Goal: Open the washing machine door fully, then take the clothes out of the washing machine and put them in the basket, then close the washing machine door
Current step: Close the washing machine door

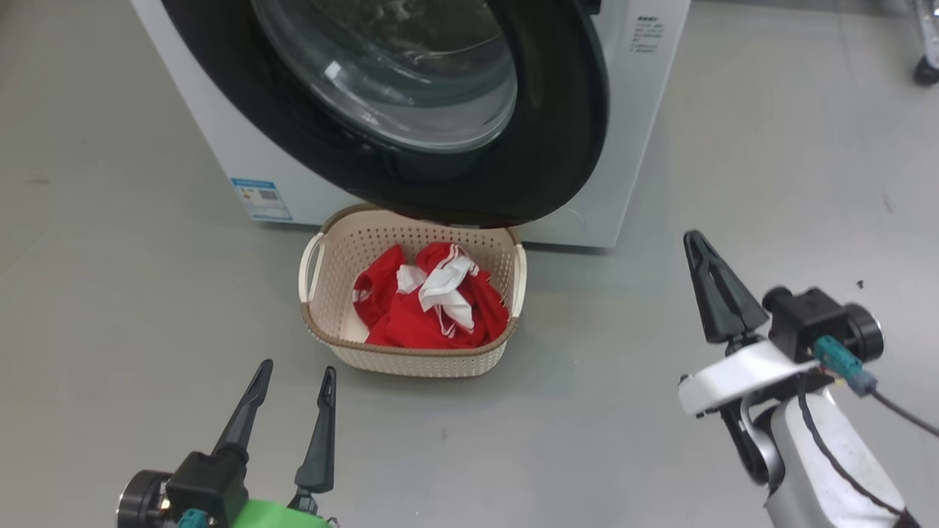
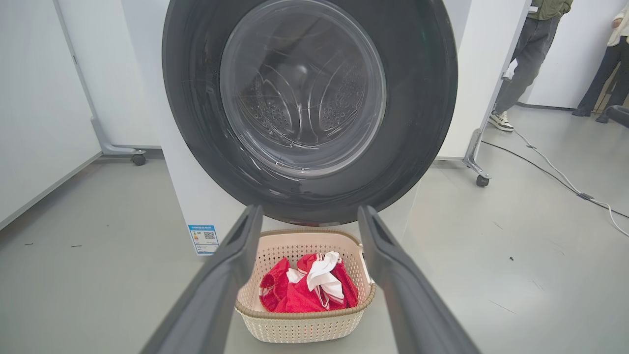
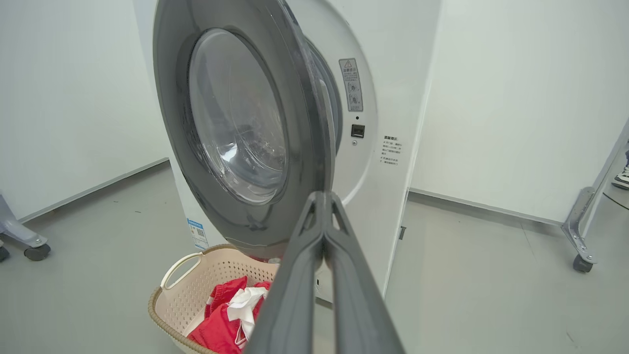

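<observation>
At the lower left of the head view, our left gripper stands with its fingers well apart and nothing between them, pointing toward the basket. Out to the right, our right gripper has its fingers pressed together on nothing.

The clothes lie heaped in the basket on the floor, just in front of the washer. We judge that only closing the door remains. The door hangs ajar with its lower rim over the basket's back edge. In the right wrist view its free edge faces our right gripper.

We expect the door to be stiff and fairly heavy on its hinge, with a glossy rim that a finger could slide off. We would push flat on the black rim near the free edge, not on the glass, which may be fragile. The rim seems to pass above the basket, though we cannot tell the gap. The floor to the right gives our arm room.
</observation>
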